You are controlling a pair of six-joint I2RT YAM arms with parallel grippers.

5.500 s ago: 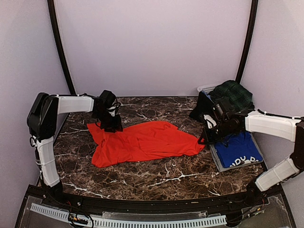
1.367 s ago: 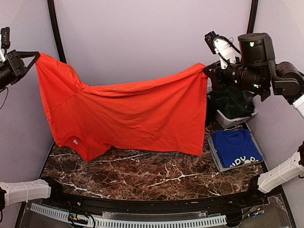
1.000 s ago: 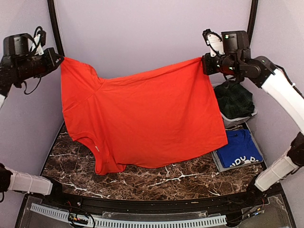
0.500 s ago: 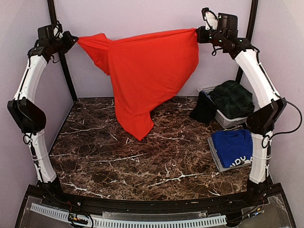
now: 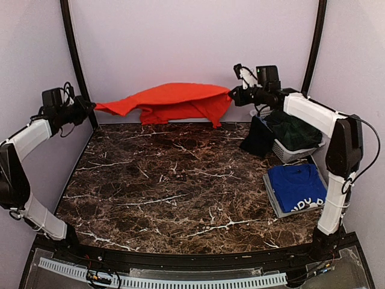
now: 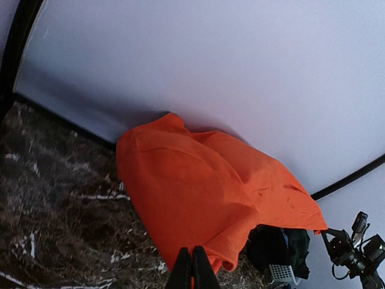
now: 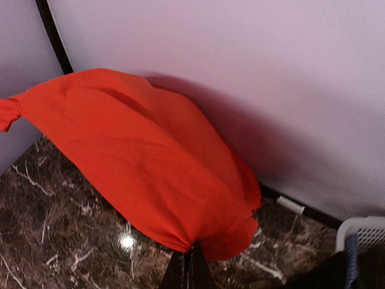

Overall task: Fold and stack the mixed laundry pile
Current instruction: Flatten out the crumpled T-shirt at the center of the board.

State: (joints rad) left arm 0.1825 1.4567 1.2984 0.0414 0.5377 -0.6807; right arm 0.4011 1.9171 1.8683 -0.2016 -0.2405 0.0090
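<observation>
**Stretched back, both jaws clamped**

Reaches rearward with both arms, wrists raised and well apart. Pinches the red-orange T-shirt (image 5: pixel 174 97) in the left gripper (image 5: pixel 90 109) and right gripper (image 5: pixel 231 94), fingers (image 6: pixel 183 274) pressed together, cloth bunched just beyond the fingertips.

Unreadable white print on blue T-shirt (image 5: pixel 293 180)

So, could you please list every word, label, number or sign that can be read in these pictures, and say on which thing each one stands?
"NDY": large white print on the folded blue T-shirt, at its near edge. The letters are cut off by the fold and blurred, so this reading is uncertain.
Red-orange T-shirt: no print or readable label shows in any view.
White basket: no text seen.
</observation>
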